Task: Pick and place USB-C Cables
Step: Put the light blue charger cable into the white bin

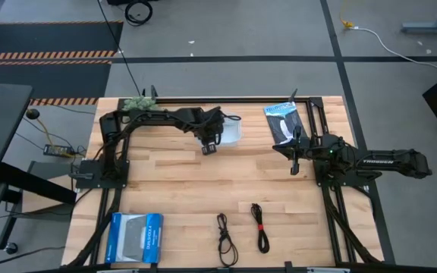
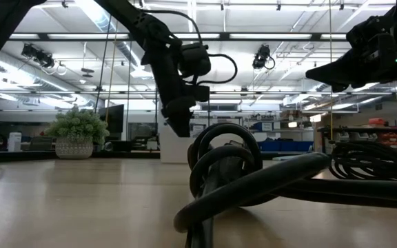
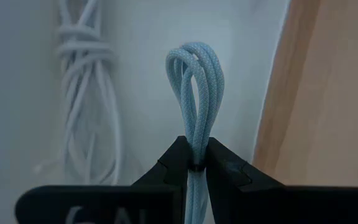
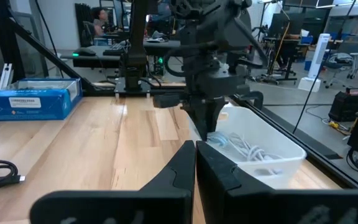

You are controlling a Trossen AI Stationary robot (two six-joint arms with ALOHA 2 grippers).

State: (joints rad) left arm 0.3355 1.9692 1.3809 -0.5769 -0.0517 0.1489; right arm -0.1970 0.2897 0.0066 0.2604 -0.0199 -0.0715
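Note:
My left gripper [image 1: 210, 145] is shut on the small pale grey cable [image 3: 196, 81] and hangs over the near rim of a white bin [image 1: 234, 133]. The white cable [image 3: 86, 99] lies coiled on the bin's floor. Two cables lie flat near the table's near edge: the black one [image 1: 224, 239] and the black one with a red band [image 1: 260, 227]. The low view has a black cable [image 2: 226, 172] close in front. My right gripper [image 1: 294, 163] is shut on nothing and hovers over the table's right half, by the packet. My left gripper pinches the pale grey cable bundle [image 3: 194, 158] between its two fingertips [image 3: 174, 160], coming from above and pointing down. The fingers lie along the bundle. Its looped end [image 3: 196, 62] sticks out beyond the tips and hangs over the bin's inside [image 4: 217, 140].
A black-and-white packet [image 1: 283, 121] lies at the far right, next to the bin. A blue box [image 1: 133, 236] sits at the near left corner. A small plant [image 1: 138, 102] stands at the far edge. Bare wood spans the table's middle.

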